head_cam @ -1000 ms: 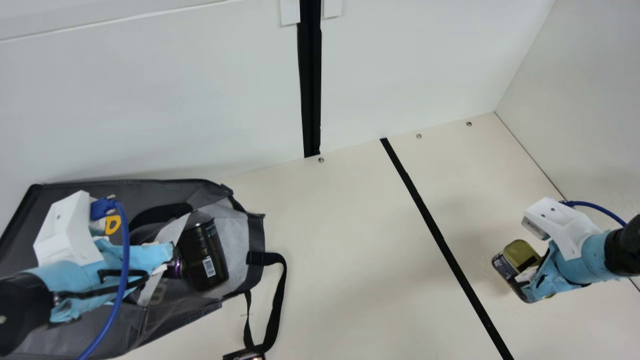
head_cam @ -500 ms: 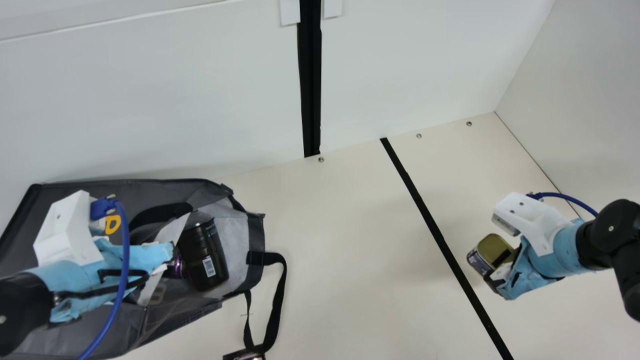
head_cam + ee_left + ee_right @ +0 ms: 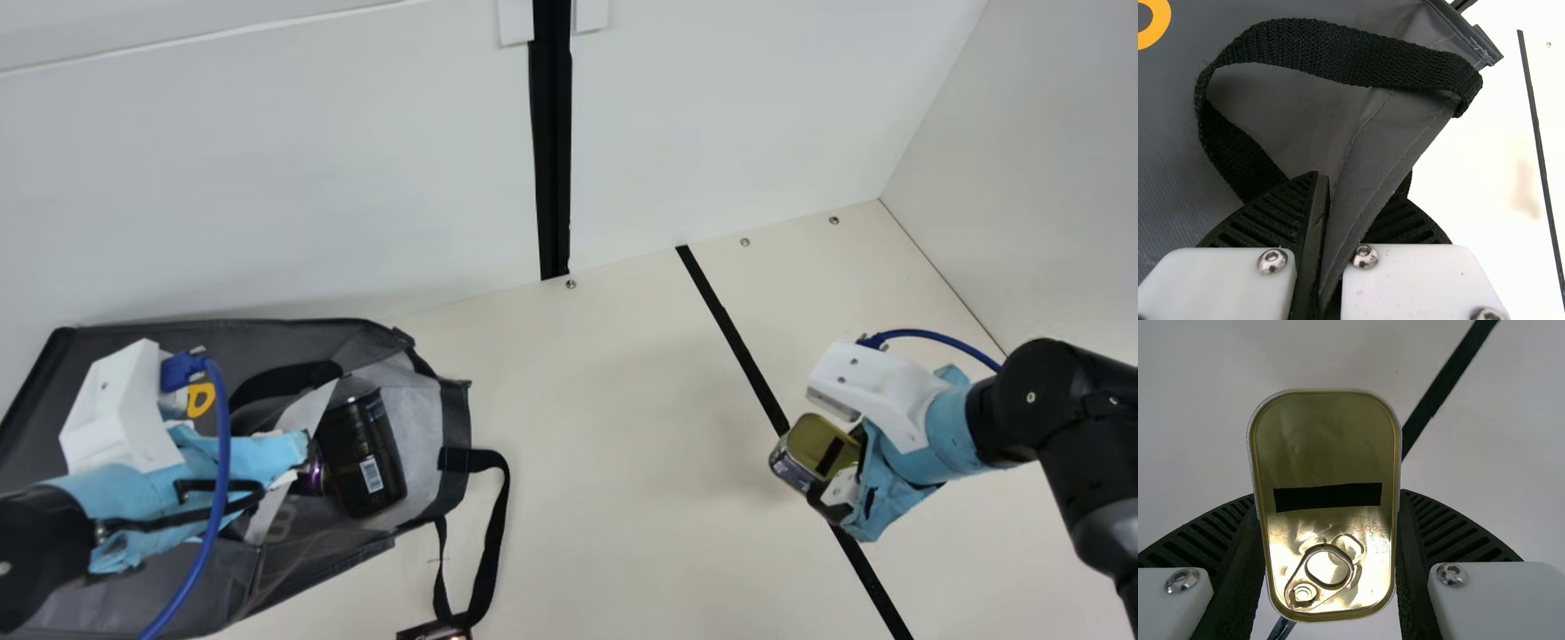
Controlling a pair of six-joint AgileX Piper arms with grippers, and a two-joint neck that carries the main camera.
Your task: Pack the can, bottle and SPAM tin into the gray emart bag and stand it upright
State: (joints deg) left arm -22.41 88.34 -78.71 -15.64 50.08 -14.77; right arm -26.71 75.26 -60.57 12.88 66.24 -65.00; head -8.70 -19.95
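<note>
The gray emart bag point(image 3: 347, 342) lies on its side at the left, mouth toward the middle. A dark can-like container point(image 3: 363, 453) with a barcode label lies inside the mouth, beside a purple shiny item point(image 3: 311, 473) mostly hidden. My left gripper point(image 3: 289, 452) is at the mouth's edge; in the left wrist view my left gripper point(image 3: 1355, 192) is shut on the gray bag fabric point(image 3: 1388, 150). My right gripper point(image 3: 843, 498) holds the SPAM tin point(image 3: 813, 446) over the black line; in the right wrist view the tin point(image 3: 1325, 453) sits between both fingers of my right gripper point(image 3: 1330, 499).
A black strap point(image 3: 500, 524) of the bag trails onto the cream table point(image 3: 622, 444). A small dark object point(image 3: 434, 631) shows at the main view's bottom edge by the strap. White walls point(image 3: 267, 178) stand behind and at the right.
My right gripper has carried the SPAM tin leftward, from the right side to the black line. The left arm and the bag have stayed put.
</note>
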